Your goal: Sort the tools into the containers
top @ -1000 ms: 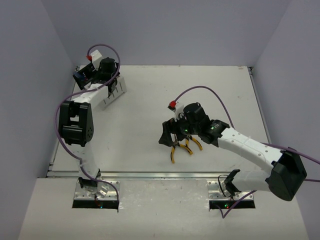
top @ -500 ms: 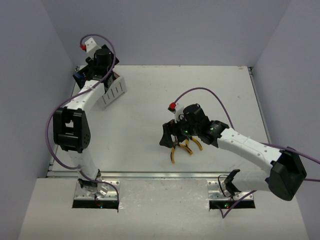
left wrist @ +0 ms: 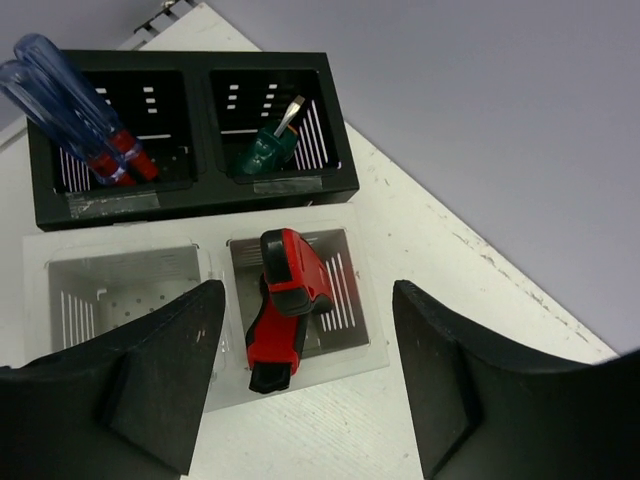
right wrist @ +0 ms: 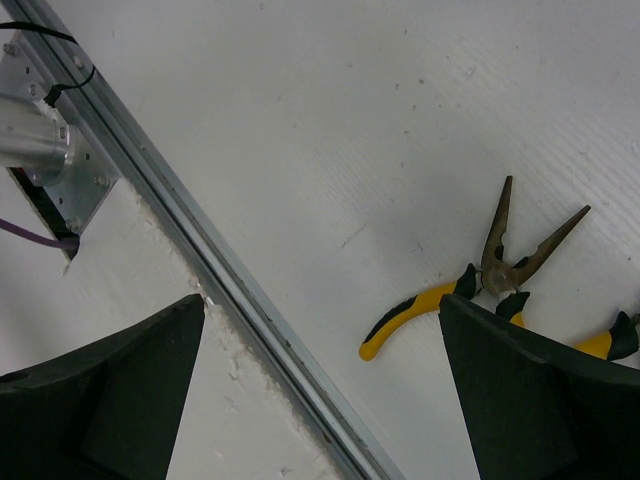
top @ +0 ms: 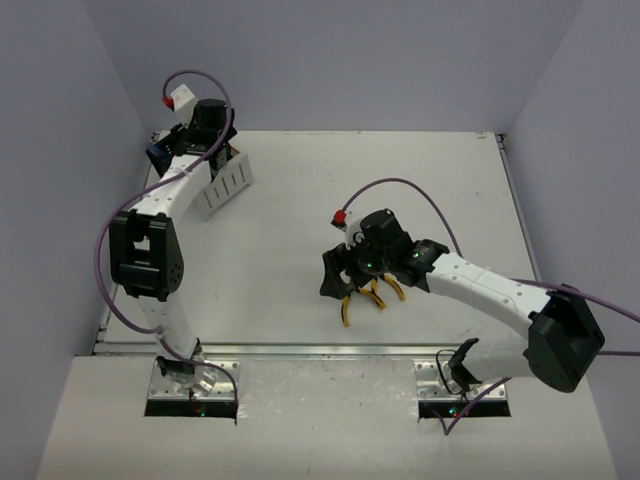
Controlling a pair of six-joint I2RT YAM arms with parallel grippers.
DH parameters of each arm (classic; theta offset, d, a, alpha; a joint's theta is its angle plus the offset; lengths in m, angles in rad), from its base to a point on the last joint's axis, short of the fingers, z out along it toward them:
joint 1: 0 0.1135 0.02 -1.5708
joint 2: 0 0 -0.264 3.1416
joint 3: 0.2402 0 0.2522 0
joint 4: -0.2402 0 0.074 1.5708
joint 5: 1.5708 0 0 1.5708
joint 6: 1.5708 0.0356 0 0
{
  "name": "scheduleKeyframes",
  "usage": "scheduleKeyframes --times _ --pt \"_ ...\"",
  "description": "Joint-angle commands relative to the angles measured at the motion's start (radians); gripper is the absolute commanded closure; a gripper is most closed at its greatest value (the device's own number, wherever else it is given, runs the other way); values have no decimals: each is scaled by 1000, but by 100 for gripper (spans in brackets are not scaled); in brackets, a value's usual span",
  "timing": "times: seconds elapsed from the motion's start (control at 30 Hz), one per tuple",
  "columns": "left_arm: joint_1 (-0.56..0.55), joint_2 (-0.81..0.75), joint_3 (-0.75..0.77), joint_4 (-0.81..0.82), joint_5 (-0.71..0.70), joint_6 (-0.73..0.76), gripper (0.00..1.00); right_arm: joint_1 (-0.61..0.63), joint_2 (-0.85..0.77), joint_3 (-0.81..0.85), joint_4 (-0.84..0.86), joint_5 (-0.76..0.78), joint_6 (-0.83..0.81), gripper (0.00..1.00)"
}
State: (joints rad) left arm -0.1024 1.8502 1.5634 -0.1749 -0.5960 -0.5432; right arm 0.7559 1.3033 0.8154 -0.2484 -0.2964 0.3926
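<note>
My left gripper [left wrist: 305, 400] is open and empty, hovering above the containers at the table's far left [top: 225, 180]. The black bin [left wrist: 195, 195] holds blue/red-handled screwdrivers [left wrist: 85, 120] in one compartment and a green-handled screwdriver [left wrist: 270, 145] in the other. A white bin holds a red-black utility knife [left wrist: 285, 305]; the white compartment beside it [left wrist: 120, 290] looks empty. My right gripper [right wrist: 320, 400] is open and empty, just above and beside yellow-handled pliers [right wrist: 480, 290] lying on the table [top: 365, 295]. A second yellow handle [right wrist: 615, 340] shows at the frame's right edge.
A metal rail [right wrist: 230, 270] runs along the table's near edge, with an arm base mount [right wrist: 50, 150] beyond it. Grey walls close in the table on the left, back and right.
My left gripper has lifted up and back from the bins, open. My right gripper has lowered slightly over the pliers.
</note>
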Motion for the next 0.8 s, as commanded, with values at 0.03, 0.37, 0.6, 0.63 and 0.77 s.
scheduleKeyframes --times 0.03,0.37,0.6,0.63,0.77 --pt "0 36 116 -74 -32 -27 38 2 41 47 23 -38 -14 1" --pt "9 137 201 -148 -32 -45 53 0 75 83 -13 -37 -29 1" --pt "9 98 181 -115 -10 -17 43 2 111 90 -8 -55 -17 1" --pt "9 95 182 -116 -9 -13 43 2 115 88 -6 -58 -14 1" --pt "11 76 175 -112 -45 -8 42 2 129 88 9 -73 -3 1"
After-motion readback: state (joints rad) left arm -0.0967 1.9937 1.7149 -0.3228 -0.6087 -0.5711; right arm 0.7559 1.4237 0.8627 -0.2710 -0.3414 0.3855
